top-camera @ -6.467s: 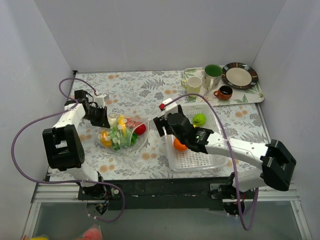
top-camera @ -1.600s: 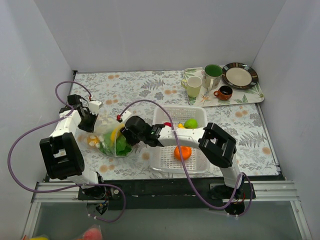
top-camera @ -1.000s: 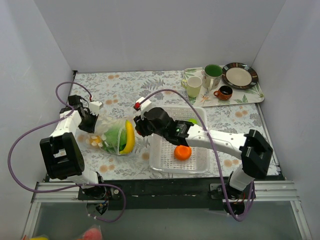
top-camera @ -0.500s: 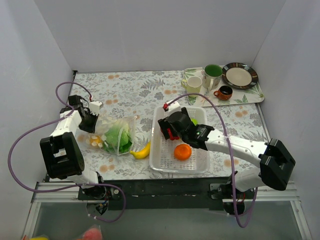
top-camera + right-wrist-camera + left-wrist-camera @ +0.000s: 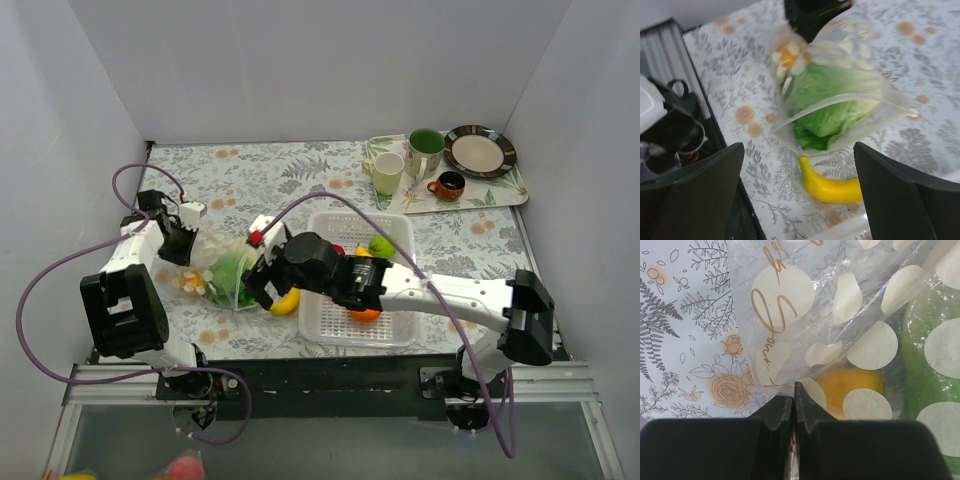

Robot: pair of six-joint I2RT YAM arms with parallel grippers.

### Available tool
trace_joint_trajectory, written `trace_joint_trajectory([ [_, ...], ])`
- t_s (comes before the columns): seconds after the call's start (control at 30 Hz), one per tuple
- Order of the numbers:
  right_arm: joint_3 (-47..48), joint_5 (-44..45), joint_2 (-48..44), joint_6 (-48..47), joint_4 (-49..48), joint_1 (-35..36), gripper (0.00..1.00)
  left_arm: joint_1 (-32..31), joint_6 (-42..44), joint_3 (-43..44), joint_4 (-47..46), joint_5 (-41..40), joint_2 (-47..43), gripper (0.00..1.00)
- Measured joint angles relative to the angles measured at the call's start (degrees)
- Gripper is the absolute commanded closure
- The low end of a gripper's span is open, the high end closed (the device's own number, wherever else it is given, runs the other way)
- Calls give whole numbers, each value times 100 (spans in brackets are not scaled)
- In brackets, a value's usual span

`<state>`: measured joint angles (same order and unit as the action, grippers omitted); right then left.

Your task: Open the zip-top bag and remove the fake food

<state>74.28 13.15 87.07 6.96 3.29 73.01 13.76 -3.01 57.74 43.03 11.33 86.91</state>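
The zip-top bag (image 5: 228,268) lies on the table left of the basket, its mouth open toward my right gripper. My left gripper (image 5: 178,245) is shut on the bag's far corner, and its pinch on the plastic (image 5: 794,386) shows in the left wrist view. Inside the bag are lettuce (image 5: 835,107) and a yellow lemon (image 5: 850,389). A banana (image 5: 832,187) lies on the table just outside the bag's mouth (image 5: 286,301). My right gripper (image 5: 265,289) hovers over the banana, open and empty (image 5: 799,165). An orange (image 5: 365,315), a lime (image 5: 380,245) and a red fruit (image 5: 338,248) lie in the basket.
The white perforated basket (image 5: 395,325) stands right of the bag. A tray (image 5: 505,195) at the back right holds cups and a plate. Side walls close in the table. The table's near edge and a black rail (image 5: 670,125) are close to the banana.
My right gripper moved left from above the basket to above the banana and is now empty. The banana, earlier at the bag's mouth, lies on the table. My left gripper kept its hold.
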Motion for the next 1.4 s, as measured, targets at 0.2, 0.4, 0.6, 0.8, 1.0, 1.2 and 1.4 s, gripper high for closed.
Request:
trace_joint_trajectory([
  [0.2,-321,-1075,997,-323,24,61,1,0,4,-33,-31,-35,0,100],
  [0.4,-1178,-1005,848,-433,199,17,1,0,4,-76,-59,-33,7,100],
  [0.6,-1860,-680,37,-483,352,13,1,0,0,-76,-55,-15,76,100],
  [0.8,-1840,-516,11,-739,407,9,1,0,-4,-76,-55,9,76,100],
  [1.0,-1078,-546,789,-1287,339,9,4,0,-39,-74,-2,28,76,100],
  [1.2,-719,-584,1381,-1622,234,9,7,0,-46,-74,26,31,79,100],
  [1.4,-715,-610,1799,-1705,223,9,35,0,-46,-74,28,31,81,100],
])
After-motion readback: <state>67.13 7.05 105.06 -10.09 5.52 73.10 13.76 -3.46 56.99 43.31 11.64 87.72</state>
